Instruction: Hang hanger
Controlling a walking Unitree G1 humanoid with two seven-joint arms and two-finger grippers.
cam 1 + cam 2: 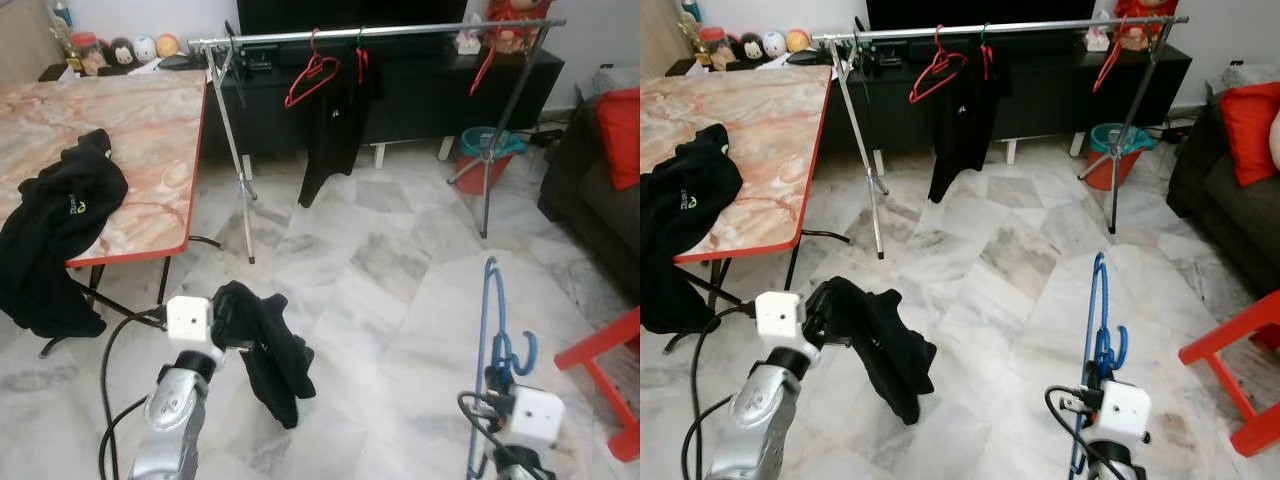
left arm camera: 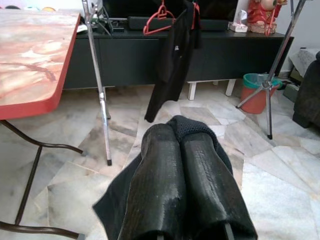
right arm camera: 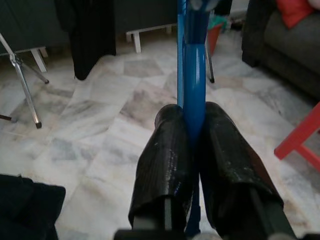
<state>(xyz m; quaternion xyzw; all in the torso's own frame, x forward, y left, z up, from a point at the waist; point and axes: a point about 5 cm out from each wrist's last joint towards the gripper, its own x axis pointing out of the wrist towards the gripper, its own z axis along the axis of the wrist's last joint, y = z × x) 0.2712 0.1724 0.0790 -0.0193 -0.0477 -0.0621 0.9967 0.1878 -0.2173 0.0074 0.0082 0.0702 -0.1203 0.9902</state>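
A blue hanger (image 1: 487,340) is held upright at the near right, clamped between the two black fingers (image 3: 167,160) of the right gripper (image 3: 192,117); its hook curls just above the white wrist block. At the near left, the left gripper (image 2: 180,145) is clenched on a black garment (image 1: 265,345), which droops in folds below the fingers and hangs clear of the pale marble floor (image 1: 380,290).

Across the far side of the room a silver clothes rail (image 1: 400,32) is stretched between two slanted tripod legs. An empty red hanger (image 1: 310,72) is hung on it toward the left, a black shirt (image 1: 335,125) is hung on a second red hanger just to its right, and another red hanger (image 1: 487,55) is seen near the rail's right end. A long black cabinet (image 1: 450,85) is set behind the rail, and a green and red bucket (image 1: 487,150) is placed on the floor by the right tripod.

At the far left a marble-patterned table (image 1: 130,150) with a red edge is seen, with another black garment (image 1: 60,230) draped over its near corner. A dark sofa with a red cushion (image 1: 620,120) is placed at the right edge, and part of a red frame (image 1: 600,365) is seen near it.
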